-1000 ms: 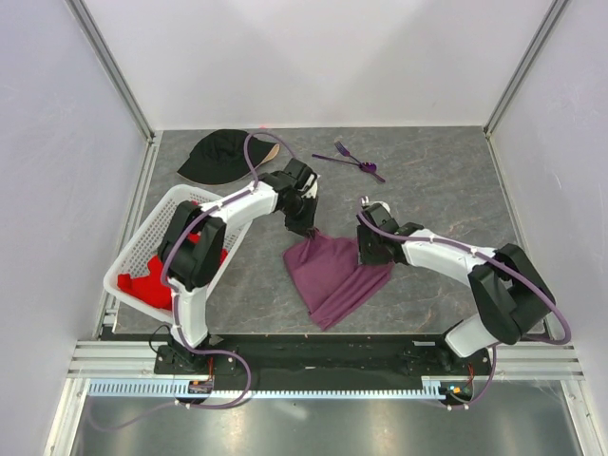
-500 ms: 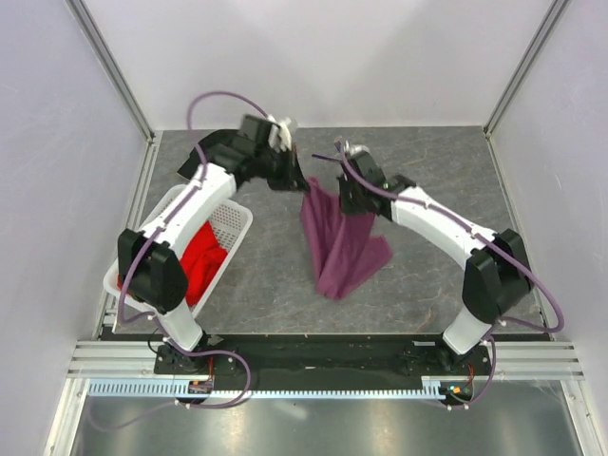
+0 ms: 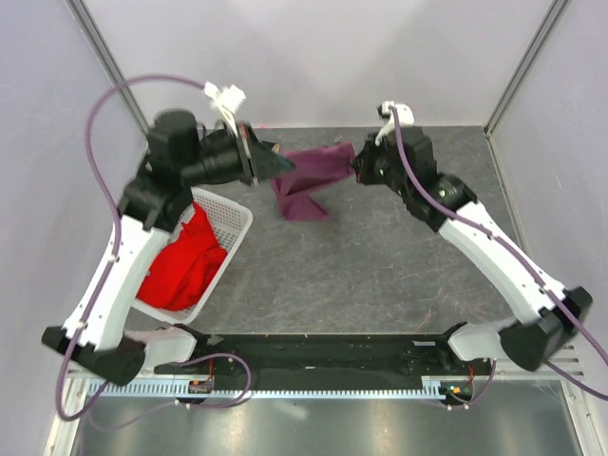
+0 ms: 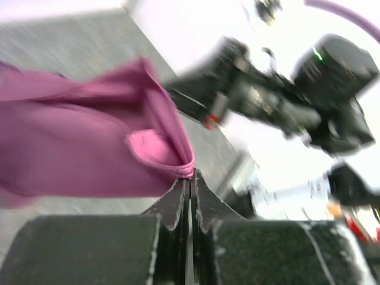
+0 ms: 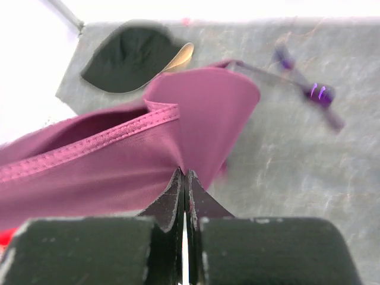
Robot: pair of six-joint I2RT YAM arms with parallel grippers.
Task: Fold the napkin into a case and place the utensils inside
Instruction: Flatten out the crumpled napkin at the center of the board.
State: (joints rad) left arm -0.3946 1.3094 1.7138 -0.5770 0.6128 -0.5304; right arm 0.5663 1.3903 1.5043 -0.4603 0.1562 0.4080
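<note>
The napkin (image 3: 309, 177), crumpled on the table (image 3: 380, 275) a second ago, now hangs stretched in mid-air between left gripper (image 3: 275, 165) and right gripper (image 3: 357, 167) — each clamped on a corner — ready for laying flat.

Lab robot cell, white panel walls (image 3: 313, 57), aluminium frame posts (image 3: 109, 68), grey tabletop (image 3: 380, 249)
</note>
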